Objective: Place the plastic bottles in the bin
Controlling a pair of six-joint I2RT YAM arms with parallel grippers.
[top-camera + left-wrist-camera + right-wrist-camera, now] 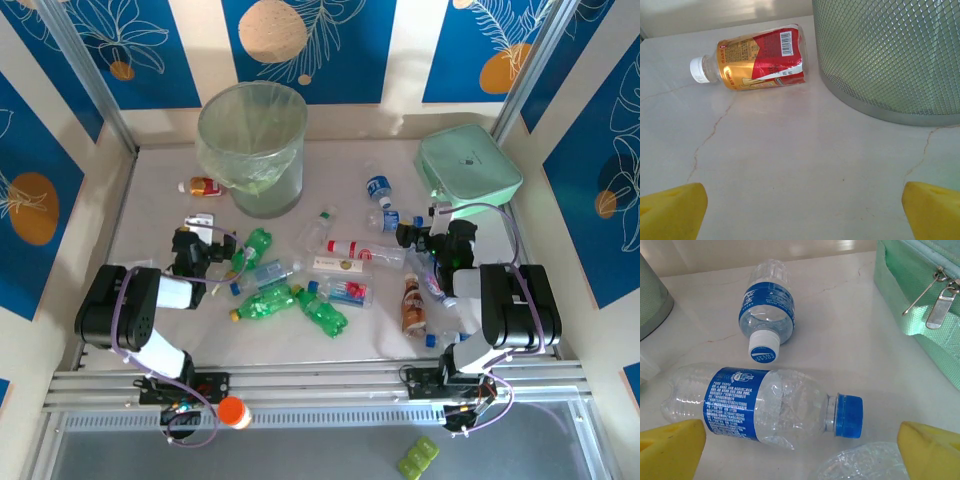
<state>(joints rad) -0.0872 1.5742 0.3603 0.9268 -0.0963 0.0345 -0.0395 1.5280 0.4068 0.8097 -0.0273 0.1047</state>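
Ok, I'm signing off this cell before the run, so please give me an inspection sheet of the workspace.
Surface: pale veined tabletop, fine cracks.
Job's things: tall round translucent green-lined bin upright at the far side; small plastic bottles lying scattered, a red-labelled bottle beside the bin.
Clutter: mint-green zipped case far right; flat clear packets among the bottles.
Grippers: left gripper open, empty; right gripper open, empty, facing a blue-labelled clear bottle.
Cables: purple cables looped along both arms.
Surroundings: blue leaf-patterned wall panels.
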